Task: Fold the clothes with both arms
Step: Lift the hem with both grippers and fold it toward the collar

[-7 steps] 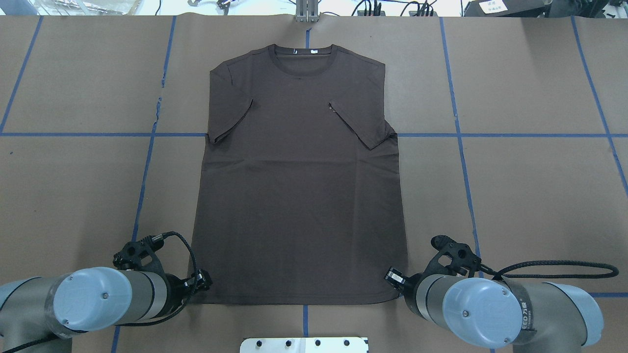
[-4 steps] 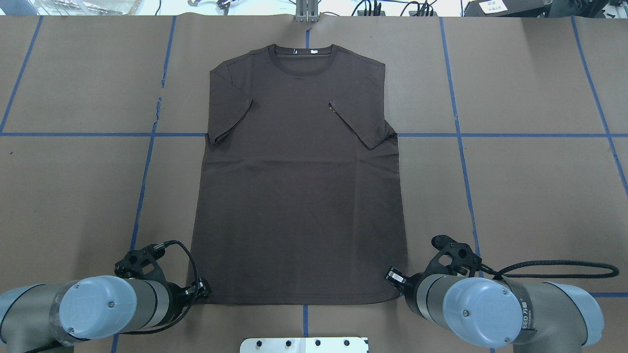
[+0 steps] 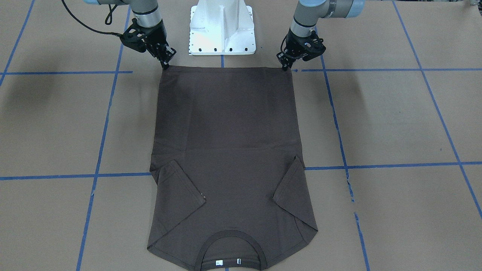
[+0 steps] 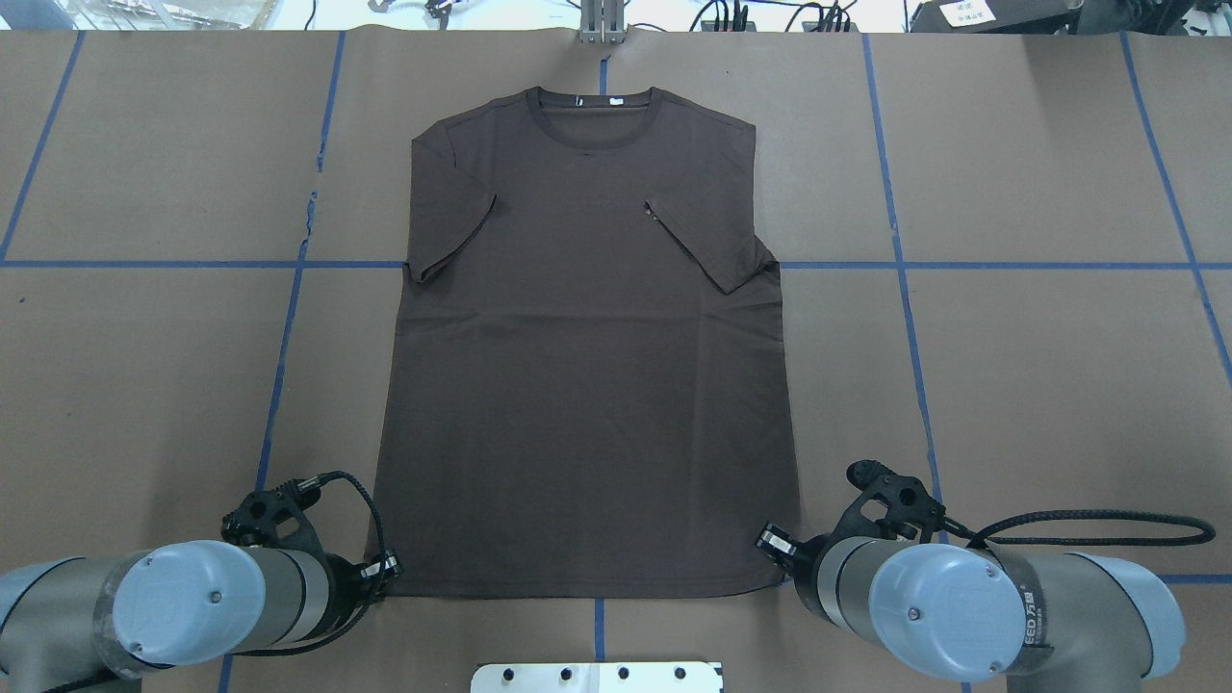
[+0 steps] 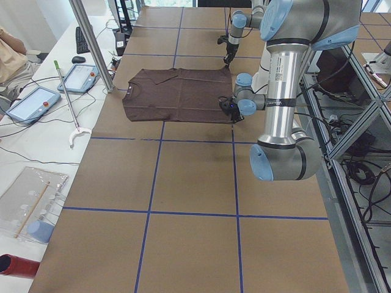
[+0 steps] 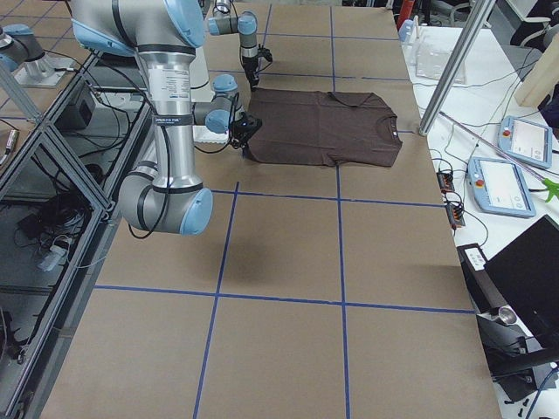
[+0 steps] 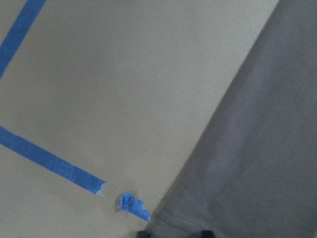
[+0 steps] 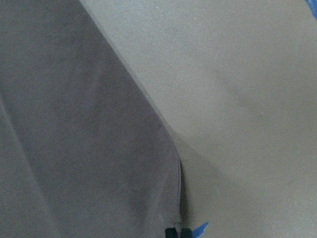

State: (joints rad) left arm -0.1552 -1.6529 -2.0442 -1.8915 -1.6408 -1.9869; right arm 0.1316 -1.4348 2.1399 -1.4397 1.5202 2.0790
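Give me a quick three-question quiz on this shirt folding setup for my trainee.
1. True or false: both sleeves of the T-shirt lie folded in over its body.
2. The left gripper and right gripper are at: A shoulders, B hem corners, C armpits.
3. Fill in: the collar lies at the end ___ from the robot's base.
Key: 1 true; 2 B; 3 farthest.

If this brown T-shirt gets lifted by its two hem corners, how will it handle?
Probably floppy: the T-shirt lies thin and flat with soft creases, so the hem between the left pincer and right pincer would likely sag. Such thin cloth is likely light. The folded-in sleeves may fall open.
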